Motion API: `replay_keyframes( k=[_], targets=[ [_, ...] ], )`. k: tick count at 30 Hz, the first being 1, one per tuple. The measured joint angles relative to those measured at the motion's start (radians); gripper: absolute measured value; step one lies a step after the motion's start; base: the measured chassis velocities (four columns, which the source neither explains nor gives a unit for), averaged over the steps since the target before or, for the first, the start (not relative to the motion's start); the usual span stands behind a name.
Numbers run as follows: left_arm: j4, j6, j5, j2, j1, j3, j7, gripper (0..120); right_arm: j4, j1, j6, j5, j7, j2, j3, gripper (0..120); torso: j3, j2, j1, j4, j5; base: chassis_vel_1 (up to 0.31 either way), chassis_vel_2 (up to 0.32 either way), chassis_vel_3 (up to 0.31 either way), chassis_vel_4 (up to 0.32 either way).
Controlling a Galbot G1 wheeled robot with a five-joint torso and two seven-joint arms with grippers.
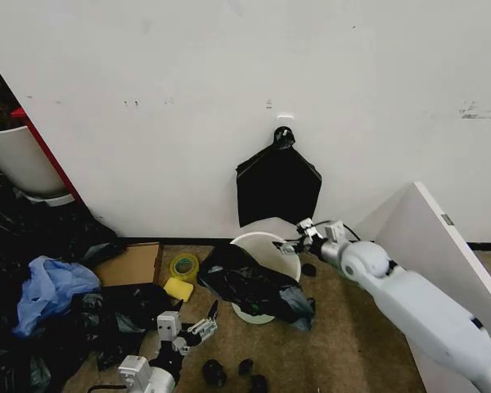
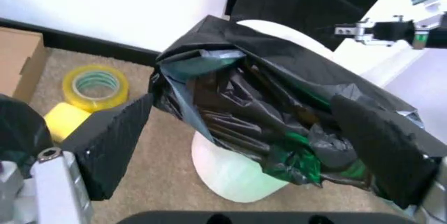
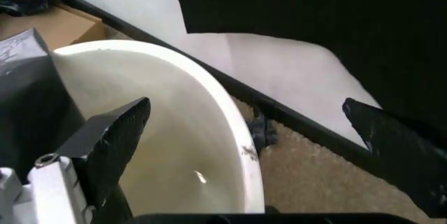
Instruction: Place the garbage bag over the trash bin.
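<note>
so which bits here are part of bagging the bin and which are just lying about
Job: garbage bag, draped over part of the trash bin; right gripper open at the rim; left gripper open.
Lying about: tape roll, yellow sponge, cardboard, knotted black bag bundle.

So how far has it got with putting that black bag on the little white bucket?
Partly there. The garbage bag already lies draped over the near side of the trash bin, but bunched up, and the far rim is bare. In hand: the right pincer hovers open at that bare rim, gripping nothing; the left pincer waits open, low in front. Left to do: spread the bag around the whole rim.
</note>
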Motion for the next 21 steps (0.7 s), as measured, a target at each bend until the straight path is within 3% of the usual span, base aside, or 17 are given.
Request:
replay_keyframes(
  k=[6, 12, 21],
  targets=[
    [-0.019, 0.019, -0.084, -0.002, 0.002, -0.004, 0.003, 100, -0.051, 0.002, 0.010, -0.004, -0.040, 0.007, -0.023, 85, 0.000, 0.000, 0.000, 0.0000, 0.0001, 0.000, 0.000, 0.000, 0.000],
    [-0.023, 0.032, -0.127, 0.006, -0.004, -0.002, -0.005, 100, -0.085, -0.017, 0.036, -0.006, -0.065, 0.014, -0.002, 58, 0.000, 0.000, 0.000, -0.0001, 0.0000, 0.000, 0.000, 0.000, 0.000],
    [-0.019, 0.038, -0.157, 0.009, -0.006, 0.005, -0.011, 100, -0.092, -0.022, 0.028, -0.010, -0.085, 0.014, -0.002, 30, 0.000, 0.000, 0.000, 0.0000, -0.0001, 0.000, 0.000, 0.000, 0.000]
  ],
)
